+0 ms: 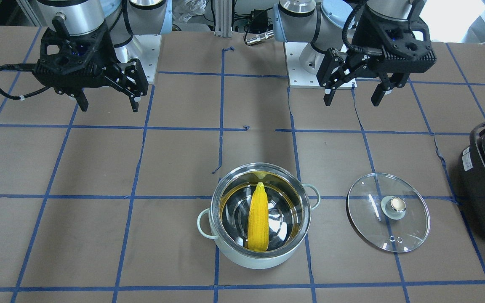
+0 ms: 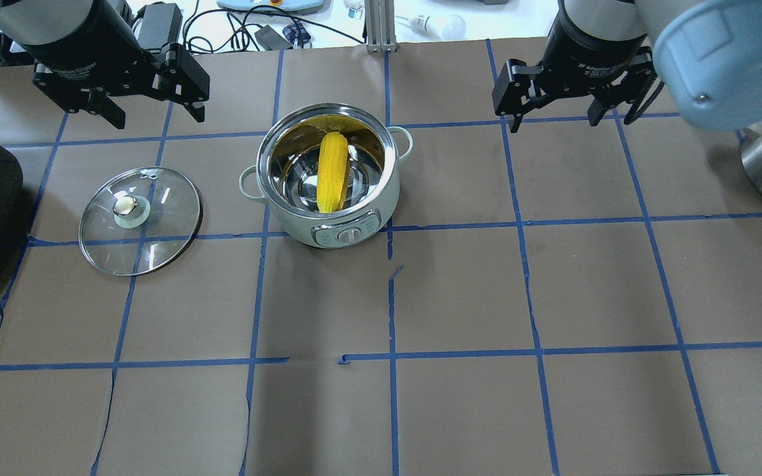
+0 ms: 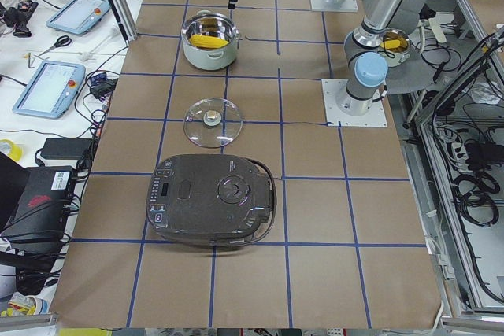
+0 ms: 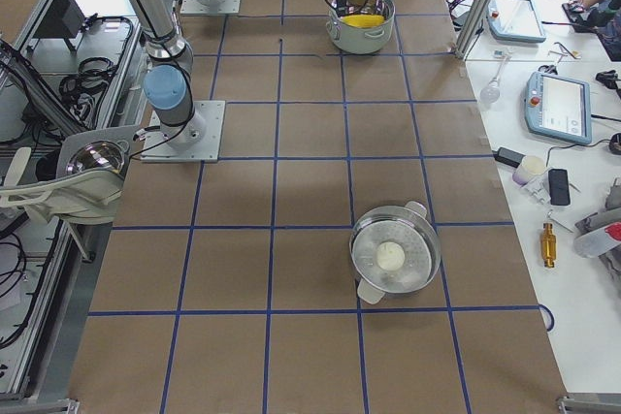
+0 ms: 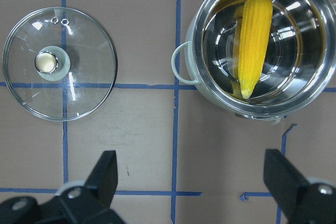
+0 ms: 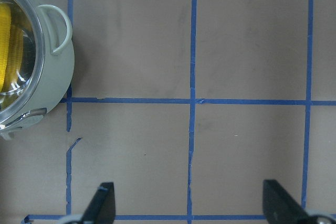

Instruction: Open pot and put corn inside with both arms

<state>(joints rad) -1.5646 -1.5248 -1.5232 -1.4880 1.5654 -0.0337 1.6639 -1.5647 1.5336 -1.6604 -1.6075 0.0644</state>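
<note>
Corn (image 1: 258, 221) in pot (image 1: 242, 259) | lid (image 1: 369, 212) off | left gripper (image 1: 352, 101), right gripper (image 1: 108, 107) both agape (wrist labels unreadable)

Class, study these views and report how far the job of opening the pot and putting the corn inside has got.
Done: the lid lies flat on the table beside the pot, and the corn rests inside the pot. In hand: nothing; the left gripper and right gripper both hang open and empty, away from the pot. Left: nothing visible; the job looks complete.
</note>
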